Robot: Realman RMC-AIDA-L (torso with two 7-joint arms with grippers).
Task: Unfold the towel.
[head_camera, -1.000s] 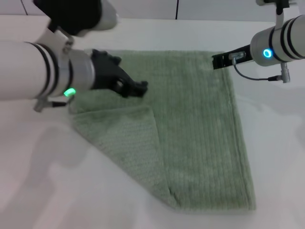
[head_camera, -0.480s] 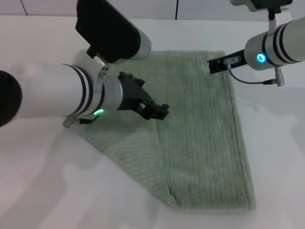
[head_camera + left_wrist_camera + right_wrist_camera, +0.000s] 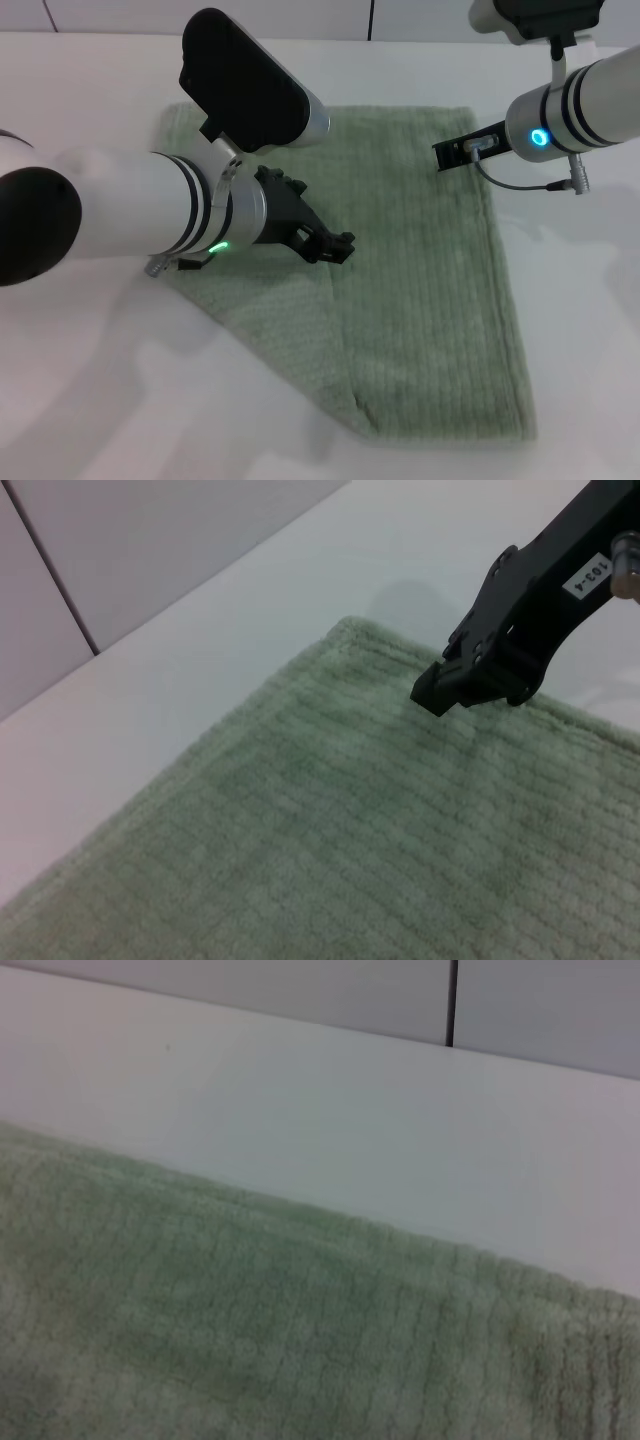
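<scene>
The pale green towel (image 3: 430,280) lies flat on the white table (image 3: 90,400). Its left part is folded over into a triangular flap (image 3: 270,310). My left gripper (image 3: 335,245) is low over the middle of the towel, at the flap's inner corner. My right gripper (image 3: 445,155) is shut and sits at the towel's far right corner, just over the cloth. The left wrist view shows it (image 3: 440,692) above the ribbed towel (image 3: 330,830). The right wrist view shows only the towel's hemmed far edge (image 3: 250,1340), bare table and the wall panels.
My bulky left forearm (image 3: 130,220) covers the towel's left side. A grey cable (image 3: 540,185) hangs below my right wrist. White wall panels (image 3: 300,15) stand behind the table's far edge.
My left arm swung right and nearer, carrying its gripper from the towel's far left to the flap's inner corner. My right gripper shifted slightly left. The towel lies as before.
</scene>
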